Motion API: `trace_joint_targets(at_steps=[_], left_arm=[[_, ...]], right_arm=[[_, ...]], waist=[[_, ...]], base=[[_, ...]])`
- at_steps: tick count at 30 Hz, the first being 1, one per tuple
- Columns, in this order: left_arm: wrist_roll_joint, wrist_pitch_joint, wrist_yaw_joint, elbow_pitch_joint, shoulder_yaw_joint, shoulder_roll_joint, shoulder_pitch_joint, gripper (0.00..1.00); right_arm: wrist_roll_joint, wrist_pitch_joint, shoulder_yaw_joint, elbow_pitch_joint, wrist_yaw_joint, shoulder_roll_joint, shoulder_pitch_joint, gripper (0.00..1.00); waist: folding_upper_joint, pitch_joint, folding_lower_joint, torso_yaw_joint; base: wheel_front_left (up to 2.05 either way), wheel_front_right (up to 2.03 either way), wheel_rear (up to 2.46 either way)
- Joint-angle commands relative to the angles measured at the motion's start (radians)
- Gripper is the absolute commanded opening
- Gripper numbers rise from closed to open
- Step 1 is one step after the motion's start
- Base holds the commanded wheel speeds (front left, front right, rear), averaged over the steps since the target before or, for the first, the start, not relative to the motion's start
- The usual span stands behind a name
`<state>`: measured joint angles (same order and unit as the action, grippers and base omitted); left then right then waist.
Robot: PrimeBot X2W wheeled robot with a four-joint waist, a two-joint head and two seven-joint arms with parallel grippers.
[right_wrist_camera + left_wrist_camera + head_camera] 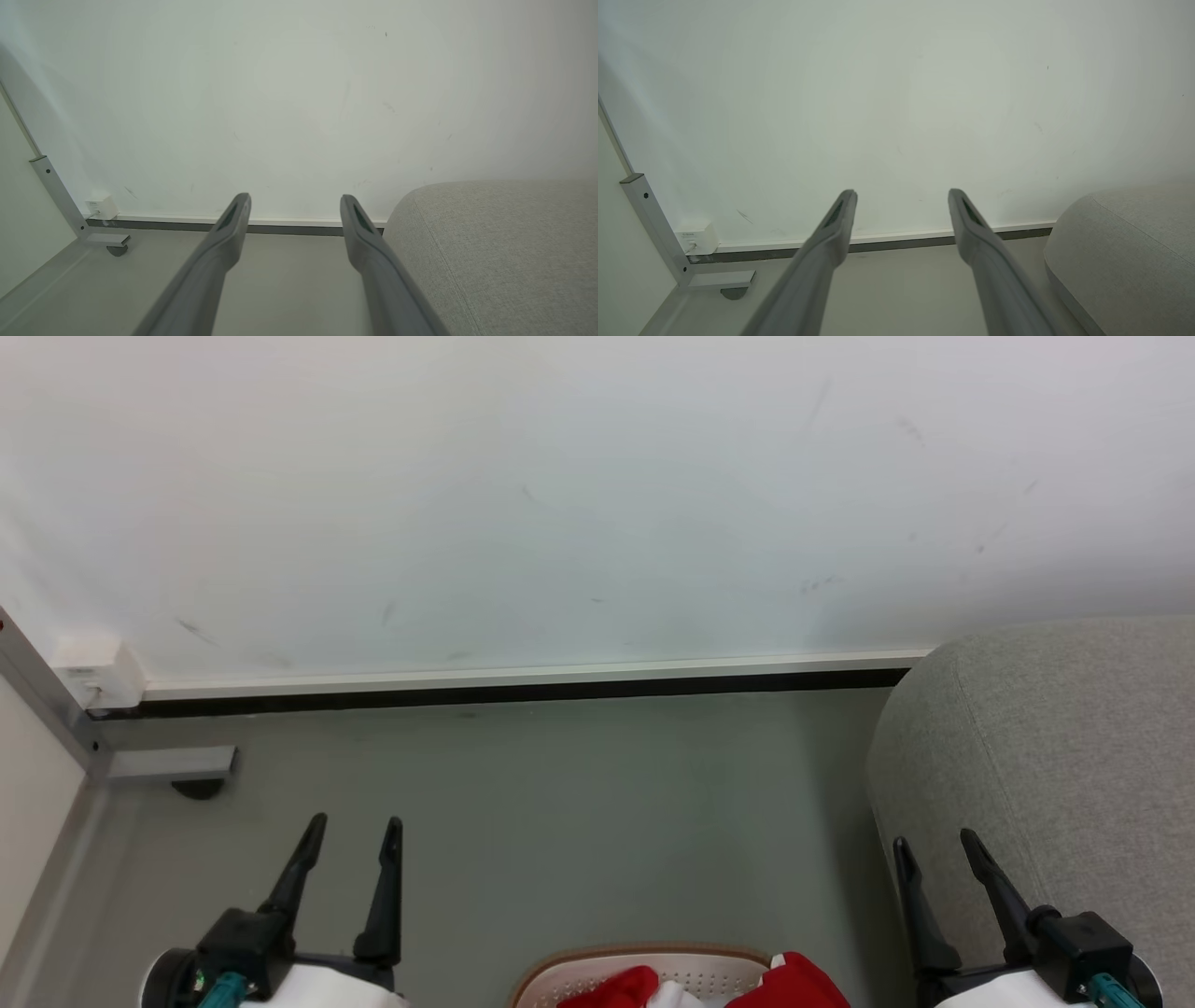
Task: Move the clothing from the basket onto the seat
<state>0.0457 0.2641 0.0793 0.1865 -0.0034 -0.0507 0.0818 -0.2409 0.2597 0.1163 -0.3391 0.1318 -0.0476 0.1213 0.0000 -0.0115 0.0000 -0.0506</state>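
Observation:
Red clothing [794, 982] with white trim lies in the white perforated basket [597, 971], whose tan rim peeks in at the bottom middle of the head view. The light grey seat [1055, 775] stands at the right, also seen as the seat [1125, 252] and seat [495, 252] from the wrists. My left gripper [355, 826] hangs open at the lower left, left of the basket, nothing between its fingers [836, 224]. My right gripper [934, 842] is open at the lower right, in front of the seat's side, with its fingers [359, 228] empty.
A white wall with a dark baseboard [523, 689] runs across the back. A grey metal frame leg with a foot [173, 765] and a small white box [98, 672] sit in the left corner. Grey floor [579, 821] lies between grippers and wall.

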Motion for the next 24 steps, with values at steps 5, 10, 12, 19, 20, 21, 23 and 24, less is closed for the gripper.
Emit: trace_joint_targets(at_steps=[5,10,12,19,20,21,23,24], left_arm=[[-0.012,0.001,0.004,0.002,0.005,-0.003,0.009,1.0],[-0.009,0.001,0.005,0.003,0.004,-0.002,0.009,1.0],[-0.002,0.001,0.008,0.005,0.003,-0.002,0.009,1.0],[0.006,0.001,0.014,0.004,-0.007,-0.001,0.017,1.0],[0.004,0.001,0.017,0.009,-0.014,-0.001,0.018,1.0],[0.0,0.001,0.018,0.015,-0.021,-0.001,0.019,1.0],[-0.006,0.001,0.023,0.022,-0.03,-0.002,0.029,1.0],[-0.009,0.001,0.026,0.023,-0.035,-0.002,0.035,1.0]], right_arm=[[-0.007,0.004,-0.005,0.004,-0.002,-0.001,0.007,1.0],[-0.01,0.004,-0.007,0.005,-0.002,-0.001,0.003,1.0],[-0.009,0.004,-0.009,0.005,-0.002,-0.001,0.002,1.0],[-0.008,0.004,-0.011,0.014,-0.002,-0.001,0.007,1.0],[-0.006,0.004,-0.012,0.014,-0.002,-0.001,0.008,1.0],[-0.006,0.004,-0.011,0.015,-0.002,-0.001,0.009,1.0],[-0.007,0.004,-0.012,0.02,-0.002,-0.001,0.015,1.0],[-0.009,0.004,-0.014,0.022,-0.002,-0.001,0.018,1.0]], waist=[[0.0,0.002,0.0,0.0],[0.0,0.004,0.0,-0.003],[0.0,0.007,0.0,-0.005],[0.0,0.027,0.0,-0.026],[0.0,0.031,0.0,-0.03],[0.0,0.036,0.0,-0.036],[0.0,0.05,0.0,-0.048],[0.0,0.058,0.0,-0.055]], base=[[0.0,0.0,0.0],[0.0,0.0,0.0],[0.0,0.0,0.0],[0.0,0.0,0.0],[0.0,0.0,0.0],[0.0,0.0,0.0],[0.0,0.0,0.0],[0.0,0.0,0.0]])
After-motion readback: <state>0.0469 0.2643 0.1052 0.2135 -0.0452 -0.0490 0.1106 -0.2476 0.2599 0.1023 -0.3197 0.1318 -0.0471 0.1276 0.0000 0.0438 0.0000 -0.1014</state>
